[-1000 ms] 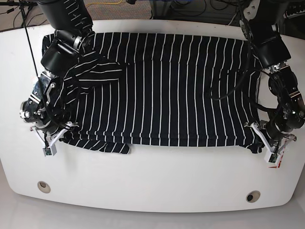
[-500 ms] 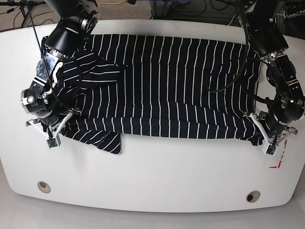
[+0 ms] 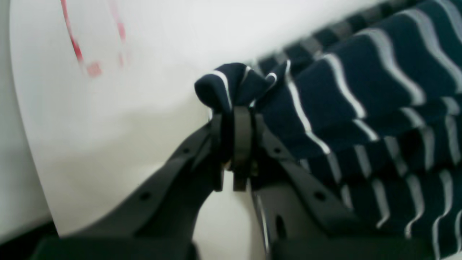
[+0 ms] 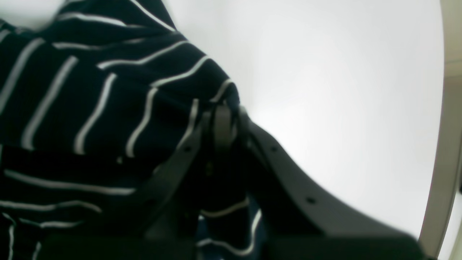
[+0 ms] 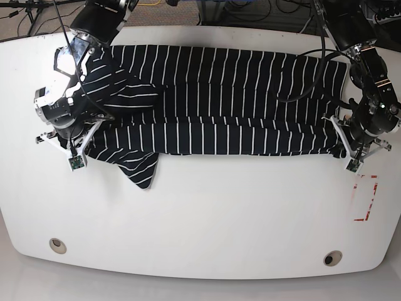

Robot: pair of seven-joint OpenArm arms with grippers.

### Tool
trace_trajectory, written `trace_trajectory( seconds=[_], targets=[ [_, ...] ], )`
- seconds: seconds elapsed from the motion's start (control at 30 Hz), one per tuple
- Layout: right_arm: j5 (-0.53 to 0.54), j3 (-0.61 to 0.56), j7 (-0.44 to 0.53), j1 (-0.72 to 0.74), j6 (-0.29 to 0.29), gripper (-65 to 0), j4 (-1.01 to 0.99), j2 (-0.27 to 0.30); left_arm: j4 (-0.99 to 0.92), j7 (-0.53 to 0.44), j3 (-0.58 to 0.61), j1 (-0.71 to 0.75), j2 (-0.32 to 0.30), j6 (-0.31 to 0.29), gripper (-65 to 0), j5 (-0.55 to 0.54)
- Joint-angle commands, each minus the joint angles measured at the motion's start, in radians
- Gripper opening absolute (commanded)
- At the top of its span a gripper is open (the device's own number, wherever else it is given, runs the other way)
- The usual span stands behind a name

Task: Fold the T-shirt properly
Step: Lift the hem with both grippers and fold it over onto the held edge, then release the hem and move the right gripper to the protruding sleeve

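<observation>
The T-shirt [image 5: 238, 94], dark with thin white stripes, lies widthways across the back half of the white table [image 5: 207, 232]. Its near edge is raised and drawn back over the rest. In the base view my left gripper [image 5: 343, 149] is at the right and is shut on that end's corner. The left wrist view shows a bunched fold of T-shirt [image 3: 361, 115] pinched in the left gripper [image 3: 236, 119]. My right gripper [image 5: 84, 139] at the left is shut on the other corner. The right wrist view shows the right gripper [image 4: 222, 119] clamped on the T-shirt [image 4: 108, 108]. A sleeve [image 5: 141, 170] hangs out below the fold.
A red tape mark [image 5: 366, 197] is on the table at the right, and the left wrist view shows the same red tape mark [image 3: 94, 68]. Two round holes [image 5: 57, 245] [image 5: 333, 258] sit near the front edge. Cables and equipment lie beyond the back edge.
Both grippers have moved toward the back of the table, carrying the shirt's near edge with them. The fold has deepened and the sleeve now trails out below.
</observation>
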Motion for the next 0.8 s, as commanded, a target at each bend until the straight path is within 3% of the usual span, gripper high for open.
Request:
trace_trajectory(
  seconds=[0.0, 0.17, 0.77],
  targets=[
    [0.003, 0.004, 0.012, -0.015, -0.002, -65.0, 0.026, 0.012, 0.019, -0.009, -0.021, 0.005, -0.029, -0.001, -65.0, 0.002],
    [0.002, 0.005, 0.012, -0.059, -0.002, -65.0, 0.026, 0.014, 0.019, -0.009, -0.027, 0.050, -0.064, -0.001, -65.0, -0.001],
    [0.002, 0.005, 0.017, -0.188, -0.002, -64.8, 0.023, 0.006, 0.020, -0.009, -0.027, 0.166, -0.090, -0.001, -65.0, 0.002]
  ],
)
